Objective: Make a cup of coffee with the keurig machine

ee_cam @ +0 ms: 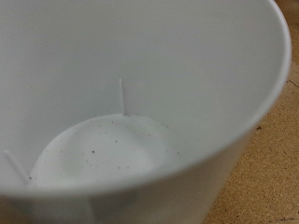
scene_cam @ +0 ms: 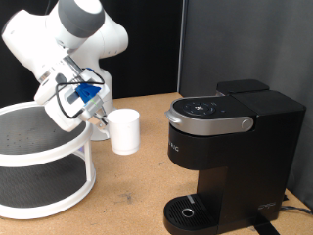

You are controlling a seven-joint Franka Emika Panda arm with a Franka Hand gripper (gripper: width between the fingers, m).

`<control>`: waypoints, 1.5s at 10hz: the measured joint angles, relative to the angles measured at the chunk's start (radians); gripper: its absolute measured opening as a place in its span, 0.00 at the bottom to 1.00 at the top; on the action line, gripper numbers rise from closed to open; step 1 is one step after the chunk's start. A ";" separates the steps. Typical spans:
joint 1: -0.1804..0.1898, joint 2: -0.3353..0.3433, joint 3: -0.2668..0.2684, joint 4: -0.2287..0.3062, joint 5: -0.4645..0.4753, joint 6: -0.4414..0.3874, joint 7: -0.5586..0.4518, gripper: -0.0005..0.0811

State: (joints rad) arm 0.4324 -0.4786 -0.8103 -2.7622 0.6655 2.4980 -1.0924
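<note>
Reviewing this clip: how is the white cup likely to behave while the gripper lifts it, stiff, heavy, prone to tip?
The cup looks rigid: its rim keeps a clean round shape in the wrist view, so it probably won't flex. It appears empty, only specks on the bottom, so likely light. The gripper is at one side of the rim, so the cup may tilt or swing.

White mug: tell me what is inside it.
The white mug holds no liquid; its white bottom shows only small dark specks. The near rim covers part of the bottom in the wrist view.
</note>
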 joint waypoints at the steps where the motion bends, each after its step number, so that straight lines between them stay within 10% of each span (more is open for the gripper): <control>1: 0.019 0.016 -0.006 -0.003 0.025 0.023 -0.001 0.09; 15: 0.334 0.319 -0.136 0.011 0.591 0.165 -0.422 0.09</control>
State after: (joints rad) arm 0.7660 -0.1599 -0.9462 -2.7509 1.2570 2.6628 -1.5145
